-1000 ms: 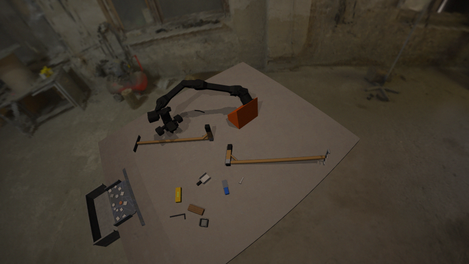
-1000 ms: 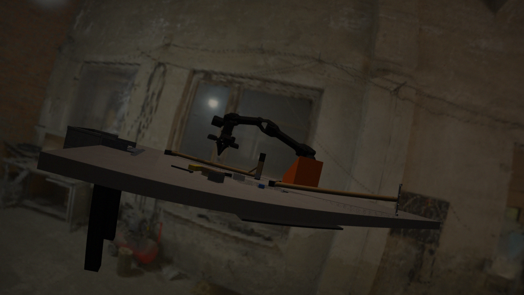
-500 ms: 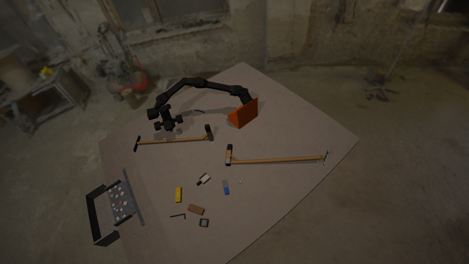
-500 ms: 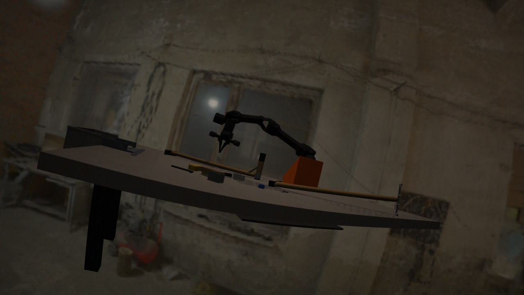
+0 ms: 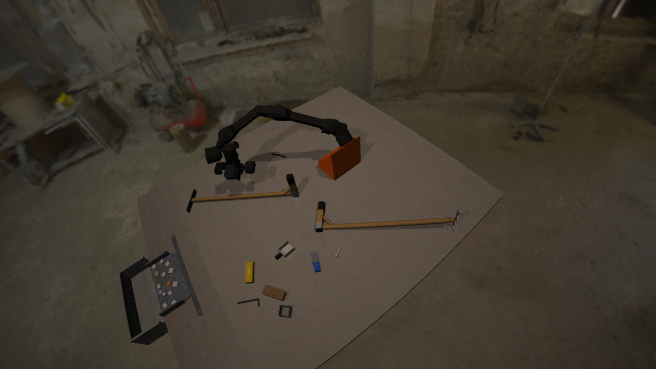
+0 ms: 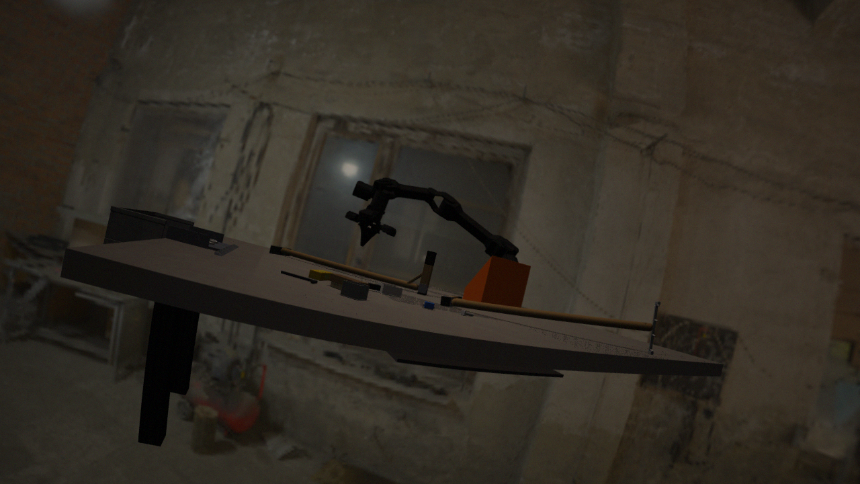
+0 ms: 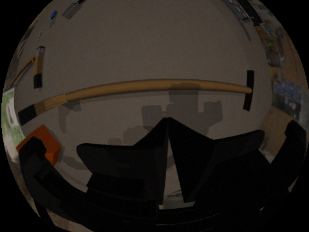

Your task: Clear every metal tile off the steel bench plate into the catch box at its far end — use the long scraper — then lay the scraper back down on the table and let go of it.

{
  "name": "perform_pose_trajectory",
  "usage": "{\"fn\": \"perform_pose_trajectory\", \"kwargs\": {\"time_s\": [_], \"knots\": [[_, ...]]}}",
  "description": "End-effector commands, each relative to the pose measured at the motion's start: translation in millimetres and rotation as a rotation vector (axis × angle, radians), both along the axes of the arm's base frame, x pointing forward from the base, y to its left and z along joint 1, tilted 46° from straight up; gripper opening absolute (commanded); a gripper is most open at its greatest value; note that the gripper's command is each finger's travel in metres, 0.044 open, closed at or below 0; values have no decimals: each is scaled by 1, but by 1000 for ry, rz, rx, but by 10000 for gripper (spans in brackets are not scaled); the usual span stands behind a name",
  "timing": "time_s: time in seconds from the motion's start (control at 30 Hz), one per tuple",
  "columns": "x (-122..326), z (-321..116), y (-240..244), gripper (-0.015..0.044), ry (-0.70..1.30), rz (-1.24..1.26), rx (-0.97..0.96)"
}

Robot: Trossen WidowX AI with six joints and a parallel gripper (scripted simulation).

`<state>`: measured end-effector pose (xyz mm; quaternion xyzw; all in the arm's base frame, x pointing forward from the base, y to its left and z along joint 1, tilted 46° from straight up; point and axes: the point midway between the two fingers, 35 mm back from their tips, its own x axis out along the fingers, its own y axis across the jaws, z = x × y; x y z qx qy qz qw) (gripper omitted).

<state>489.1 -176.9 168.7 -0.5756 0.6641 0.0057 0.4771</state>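
The long scraper lies on the table, its flat black blade towards the left edge in the top view and its upright block grip towards the arm's base. My gripper is shut and empty, pointing down above the table on the arm's side of the handle, not touching it. Several pale square and round tiles, one round piece orange, are scattered on the steel plate. The dark-walled catch box adjoins the plate's far end, past the table edge; its visible floor shows no tiles.
A rake-like tool with metal tines lies right of the scraper. A small dustpan, a yellow box, a blue-handled tool, a wooden block, a hex key and a bolt lie nearer the front.
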Motion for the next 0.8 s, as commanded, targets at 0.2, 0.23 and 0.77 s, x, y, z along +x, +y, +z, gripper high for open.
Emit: {"fn": "perform_pose_trajectory", "kwargs": {"time_s": [0.2, 0.23, 0.77], "knots": [[-5, 9, 5, 0, -202, -161, 22], [-5, 10, 6, 0, -222, -176, 25], [-11, 24, 16, 0, -536, -409, 70]]}}
